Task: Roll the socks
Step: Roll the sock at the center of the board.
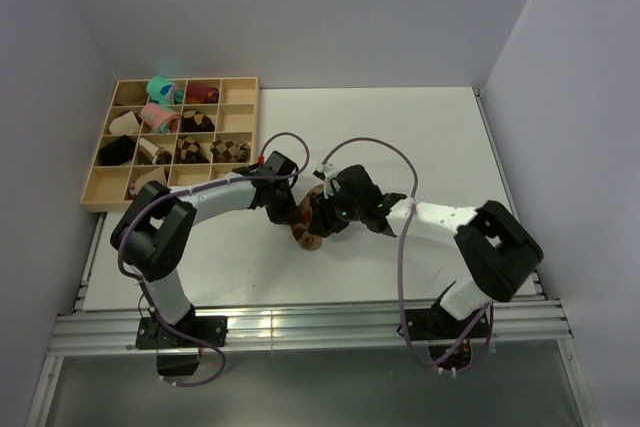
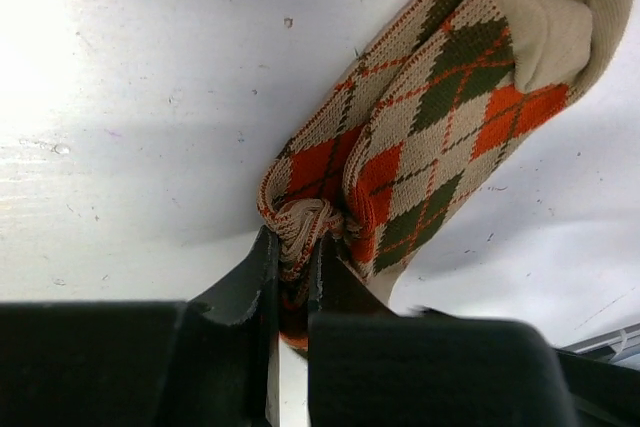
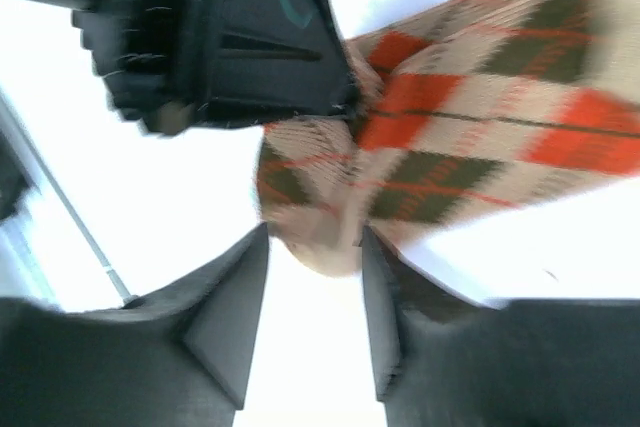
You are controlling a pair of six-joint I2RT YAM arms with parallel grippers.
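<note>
Left wrist view: the left gripper (image 2: pixel 293 243) is clamped on a bunched fold of the tan argyle fabric socks (image 2: pixel 440 97), patterned in dark green and orange-red diamonds, which lie limp near the middle of the white table (image 2: pixel 150 97). The right gripper (image 3: pixel 315 237) stands at the same end from the right, jaws apart. The knit looks soft, light and floppy, likely to unroll; the layered fold seems the best hold. At far left, a wooden compartment tray (image 1: pixel 105 201) holds other rolls.

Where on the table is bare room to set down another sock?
Free: on the table, the far half right of the compartment tray; also the near edge strip. Crowded: the centre, where left gripper and right gripper meet at the argyle sock.
</note>
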